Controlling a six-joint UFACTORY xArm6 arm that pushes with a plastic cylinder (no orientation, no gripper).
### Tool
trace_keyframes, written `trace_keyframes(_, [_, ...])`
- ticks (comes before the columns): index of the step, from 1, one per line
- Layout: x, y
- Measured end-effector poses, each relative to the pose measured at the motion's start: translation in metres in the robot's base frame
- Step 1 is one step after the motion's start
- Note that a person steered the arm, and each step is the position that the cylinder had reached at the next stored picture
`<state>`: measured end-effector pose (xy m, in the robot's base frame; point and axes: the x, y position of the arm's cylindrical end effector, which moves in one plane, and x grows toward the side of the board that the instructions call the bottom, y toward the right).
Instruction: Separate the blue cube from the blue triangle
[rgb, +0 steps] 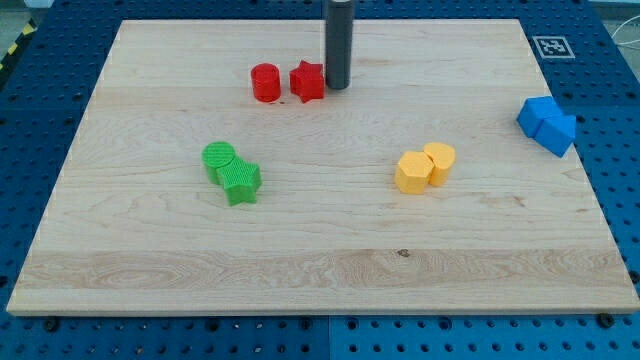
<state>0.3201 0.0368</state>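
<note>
By the right edge, blue cube touches blue triangle; my tip, holding nothing, beside red star.

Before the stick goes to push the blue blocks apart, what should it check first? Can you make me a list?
1. Blue cube and blue triangle found, at the view's right edge: ok.
2. Already apart: not ok, they touch.
3. My tip near them: not ok, it sits beside the red star.
4. Path rightward free of blocks: ok; the yellow pair lies lower.
5. Room on the board beyond the blue blocks: not ok, they're at the edge.
</note>
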Motion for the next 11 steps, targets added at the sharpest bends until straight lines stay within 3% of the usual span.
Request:
trace_keyframes(3, [0.014,0.261])
trace_keyframes(4, [0.039,0.308])
trace_keyframes(5, [0.042,0.308])
trace_keyframes(6, [0.101,0.293])
trace_keyframes(7, [0.109,0.277])
trace_keyframes(9, [0.08,0.227])
trace_keyframes(11, [0.051,0.23])
